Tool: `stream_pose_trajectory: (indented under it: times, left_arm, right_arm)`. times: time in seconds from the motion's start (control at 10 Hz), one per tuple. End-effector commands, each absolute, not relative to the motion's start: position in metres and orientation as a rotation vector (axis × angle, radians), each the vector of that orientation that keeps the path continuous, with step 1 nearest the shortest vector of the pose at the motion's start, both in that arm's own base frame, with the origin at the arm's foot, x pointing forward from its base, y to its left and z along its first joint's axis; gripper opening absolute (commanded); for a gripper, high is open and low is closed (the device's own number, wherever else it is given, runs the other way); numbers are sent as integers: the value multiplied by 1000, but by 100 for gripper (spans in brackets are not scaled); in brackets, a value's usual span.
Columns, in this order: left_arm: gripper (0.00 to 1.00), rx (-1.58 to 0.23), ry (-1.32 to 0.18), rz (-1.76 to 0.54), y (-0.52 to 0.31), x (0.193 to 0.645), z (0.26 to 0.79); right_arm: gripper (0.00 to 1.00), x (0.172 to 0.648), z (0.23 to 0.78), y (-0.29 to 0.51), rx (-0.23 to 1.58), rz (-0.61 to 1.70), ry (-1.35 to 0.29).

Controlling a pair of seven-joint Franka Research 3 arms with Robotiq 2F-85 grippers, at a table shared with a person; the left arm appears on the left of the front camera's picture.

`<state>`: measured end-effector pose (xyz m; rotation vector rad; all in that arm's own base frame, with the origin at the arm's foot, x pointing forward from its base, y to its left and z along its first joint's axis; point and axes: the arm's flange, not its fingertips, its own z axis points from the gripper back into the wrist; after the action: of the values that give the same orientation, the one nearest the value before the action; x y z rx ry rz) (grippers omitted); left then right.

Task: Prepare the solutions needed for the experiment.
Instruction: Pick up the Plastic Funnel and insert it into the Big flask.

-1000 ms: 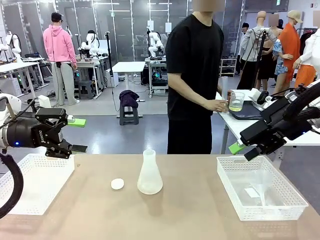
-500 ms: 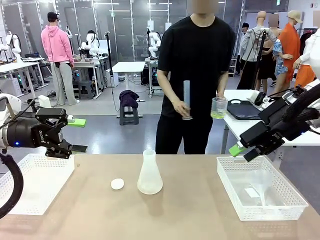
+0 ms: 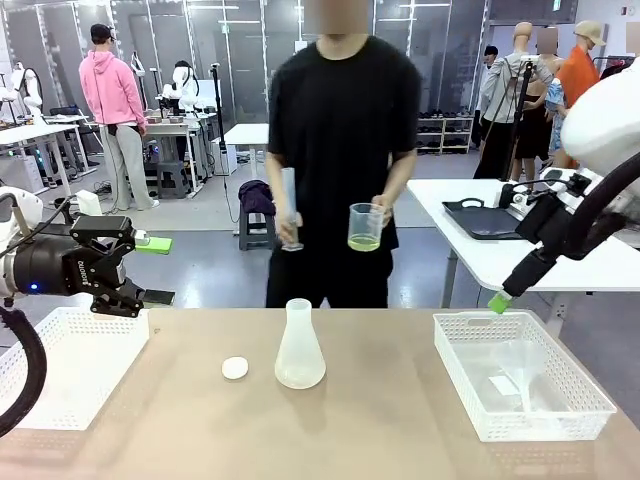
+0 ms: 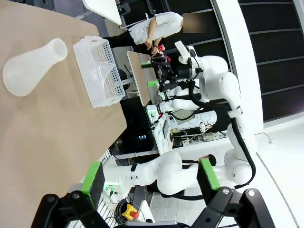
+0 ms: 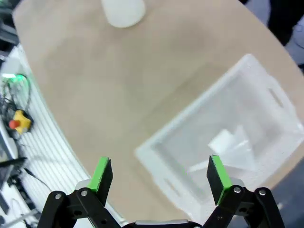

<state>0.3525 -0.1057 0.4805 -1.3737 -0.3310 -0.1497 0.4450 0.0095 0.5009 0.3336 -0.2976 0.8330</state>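
Observation:
The solutions show as a pale yellow-green layer in a clear beaker (image 3: 365, 228) that a person in black holds in one hand behind the table's far edge. The person's other hand holds a tall clear cylinder (image 3: 290, 212). A translucent conical flask (image 3: 299, 347) stands at the table's middle and lies sideways in the left wrist view (image 4: 33, 69). My left gripper (image 3: 155, 270) hovers open above the left basket, nothing between its pads (image 4: 91, 176). My right gripper (image 3: 503, 298) hangs open over the right basket's far rim, and its green pads (image 5: 217, 173) are empty.
A small white disc (image 3: 235, 368) lies left of the flask. White mesh baskets sit at the left (image 3: 70, 365) and right (image 3: 520, 375) table ends. The right basket (image 5: 192, 103) holds clear plastic pieces. A side table with a black tray (image 3: 480, 218) stands behind on the right.
The person has walked left from the side table to behind the flask, carrying the beaker and cylinder. My right arm has swung sideways and turned its gripper down over the right basket. The left arm stayed still.

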Motion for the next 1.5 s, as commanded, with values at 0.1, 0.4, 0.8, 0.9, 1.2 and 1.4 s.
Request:
stream_pose_trajectory:
  times: [0.1, 0.4, 0.8, 0.9, 1.2, 1.4]
  left_arm:
    - [100, -1394, -334, -149, -108, 352, 482]
    - [100, -1394, -334, -149, -108, 352, 482]
    - [100, -1394, -334, -149, -108, 352, 482]
    - [100, -1394, -334, -149, -108, 352, 482]
    - [100, -1394, -334, -149, -108, 352, 482]
    - [100, -1394, -334, -149, -108, 352, 482]
  right_arm:
    - [100, 472, 500, -4, 287, 899, -253]
    - [100, 459, 500, 4, 297, 863, -283]
    - [100, 464, 502, 2, 284, 876, -278]
    - [100, 478, 499, -8, 161, 940, -262]
    - [100, 495, 493, -25, -3, 1232, -199]
    - [100, 505, 488, -28, -101, 1412, -170]
